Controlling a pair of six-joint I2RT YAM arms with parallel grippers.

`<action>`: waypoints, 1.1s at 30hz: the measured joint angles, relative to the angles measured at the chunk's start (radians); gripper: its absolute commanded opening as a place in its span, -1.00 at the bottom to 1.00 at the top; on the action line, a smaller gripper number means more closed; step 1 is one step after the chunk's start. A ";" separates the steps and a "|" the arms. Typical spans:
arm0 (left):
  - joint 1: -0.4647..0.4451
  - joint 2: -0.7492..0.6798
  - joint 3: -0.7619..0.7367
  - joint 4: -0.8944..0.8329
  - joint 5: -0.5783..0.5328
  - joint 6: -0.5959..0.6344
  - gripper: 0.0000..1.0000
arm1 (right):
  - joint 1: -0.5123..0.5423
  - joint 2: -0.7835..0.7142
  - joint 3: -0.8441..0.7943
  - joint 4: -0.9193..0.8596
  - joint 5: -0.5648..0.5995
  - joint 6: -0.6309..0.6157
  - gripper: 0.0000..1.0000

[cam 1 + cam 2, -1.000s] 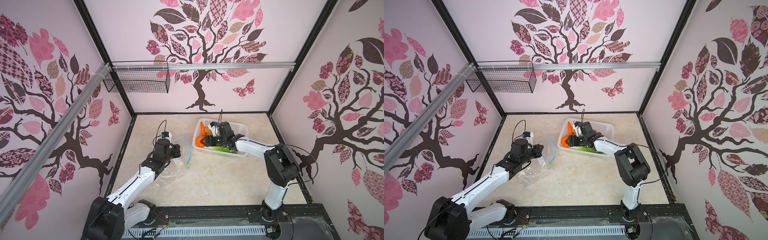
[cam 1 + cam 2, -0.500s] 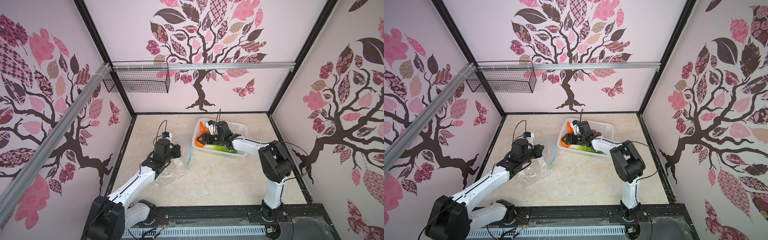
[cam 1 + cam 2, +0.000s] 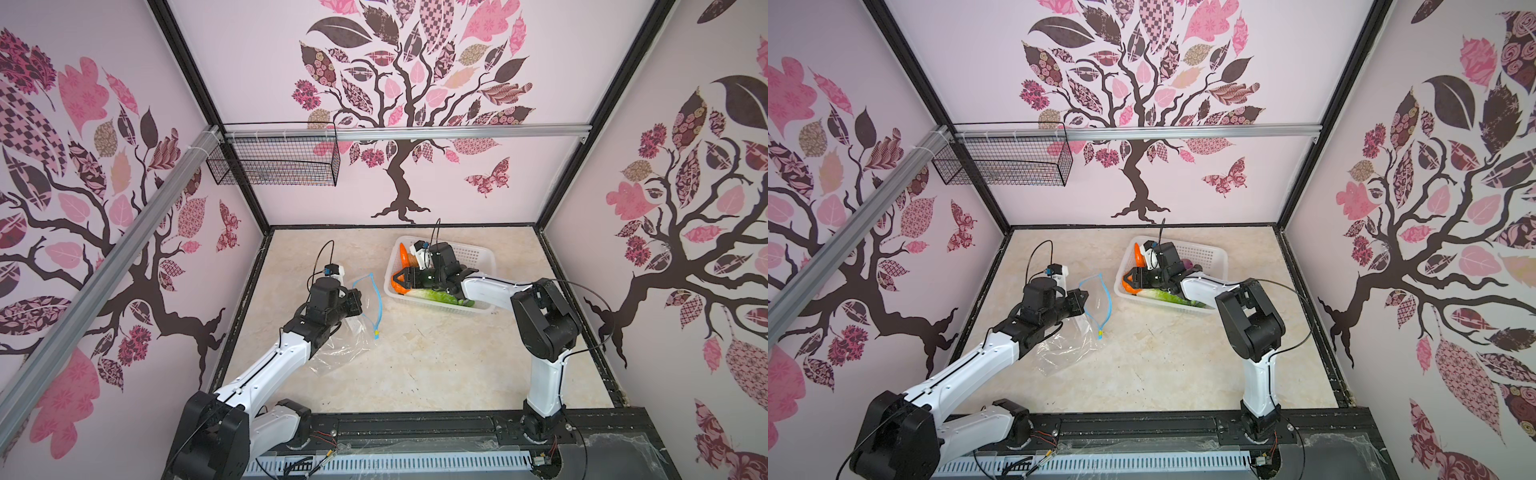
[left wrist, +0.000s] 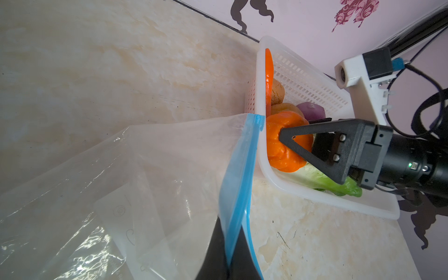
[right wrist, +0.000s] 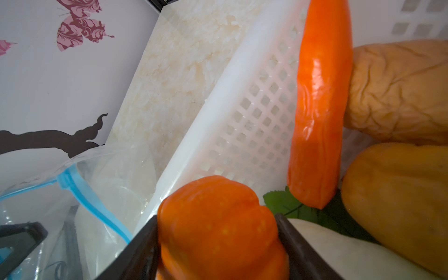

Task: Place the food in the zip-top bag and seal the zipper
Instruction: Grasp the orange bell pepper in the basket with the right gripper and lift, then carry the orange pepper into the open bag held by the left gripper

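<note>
Right jaws have slid to the bag-side end of the basket (image 4: pixel 263 174).
They clasp the pumpkin (image 5: pixel 213 218); left jaws stay clenched on the zipper (image 4: pixel 238 169) of the bag (image 4: pixel 145 169).

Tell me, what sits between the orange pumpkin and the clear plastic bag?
Only a wall of the white basket: pumpkin on its inner side, bag just outside, as the left wrist view shows.

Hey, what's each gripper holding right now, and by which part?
Right gripper: the orange pumpkin, by its ribbed sides. Left gripper: the zip-top bag, by its blue zipper strip.
</note>
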 measured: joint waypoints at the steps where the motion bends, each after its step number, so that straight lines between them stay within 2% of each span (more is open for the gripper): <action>1: 0.000 0.000 0.000 0.000 0.000 0.000 -1.00 | 0.000 -0.001 -0.004 0.005 0.005 -0.004 0.08; 7: 0.000 0.000 0.000 0.000 0.000 -0.002 -1.00 | 0.000 -0.031 -0.032 0.016 0.033 -0.008 -0.18; 17: 0.000 -0.032 0.001 -0.003 0.034 -0.014 -1.00 | 0.000 -0.233 -0.086 -0.079 0.108 -0.058 -0.20; 25: 0.000 -0.105 0.005 -0.012 0.068 -0.036 -1.00 | 0.009 -0.383 -0.120 -0.054 0.071 -0.055 -0.22; 33: 0.000 -0.126 0.029 -0.029 0.109 -0.042 -1.00 | 0.150 -0.397 -0.156 -0.007 0.060 -0.041 -0.22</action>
